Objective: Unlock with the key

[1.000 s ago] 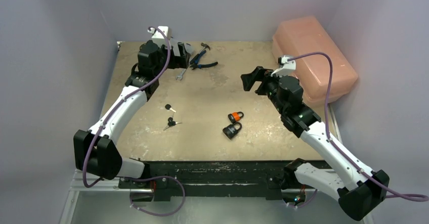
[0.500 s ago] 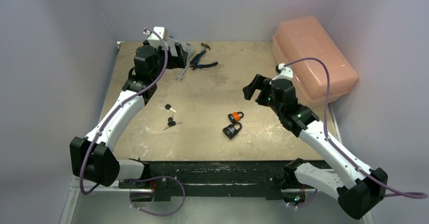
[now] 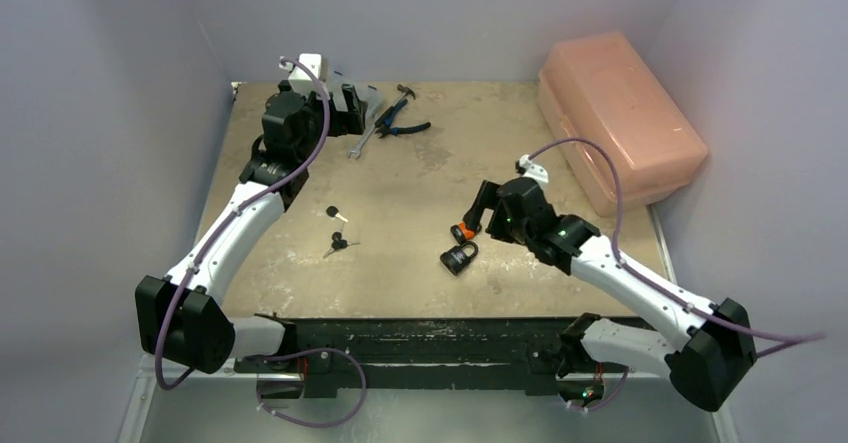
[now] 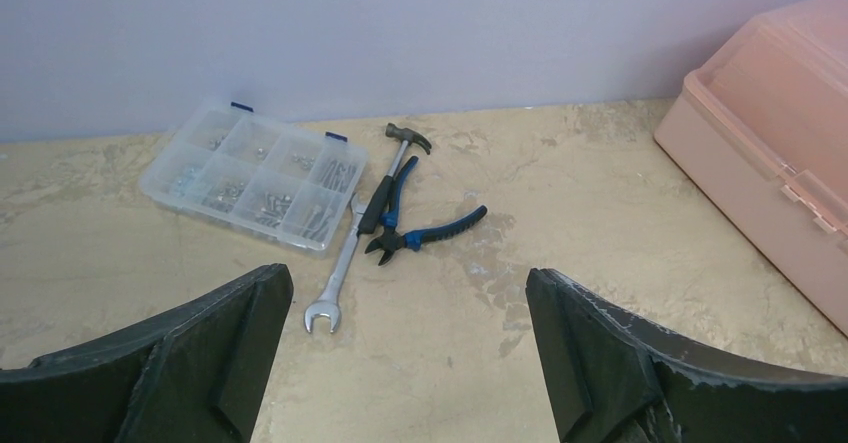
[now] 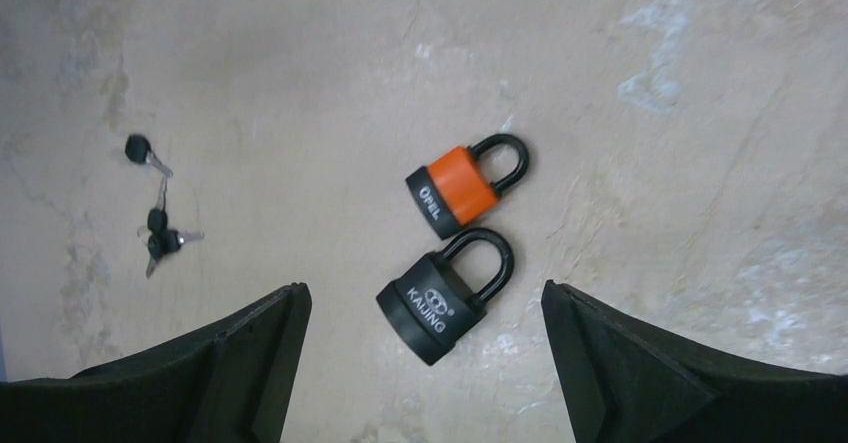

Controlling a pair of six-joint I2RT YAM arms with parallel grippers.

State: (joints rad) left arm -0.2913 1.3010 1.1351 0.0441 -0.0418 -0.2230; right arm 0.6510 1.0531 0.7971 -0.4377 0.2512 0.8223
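Black padlock (image 5: 445, 299), flat on table (image 3: 420, 178) just beside orange padlock (image 5: 464, 187), long axis diagonal, lies directly beneath wide-open, empty right gripper (image 3: 482, 206); keys (image 5: 158, 237) lie well left, on the side of the wide-open left gripper (image 4: 408, 275).

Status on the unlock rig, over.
Left gripper, right gripper open, empty. Right over orange-bodied padlock and black padlock, both shackles shut. Black-headed keys loose on table. Nothing blocking.

Tan table (image 3: 420, 173) — padlocks (image 5: 438, 308), keys (image 5: 157, 221), tools (image 4: 440, 231), screw organizer (image 4: 250, 173), pink case (image 3: 620, 113) on it.
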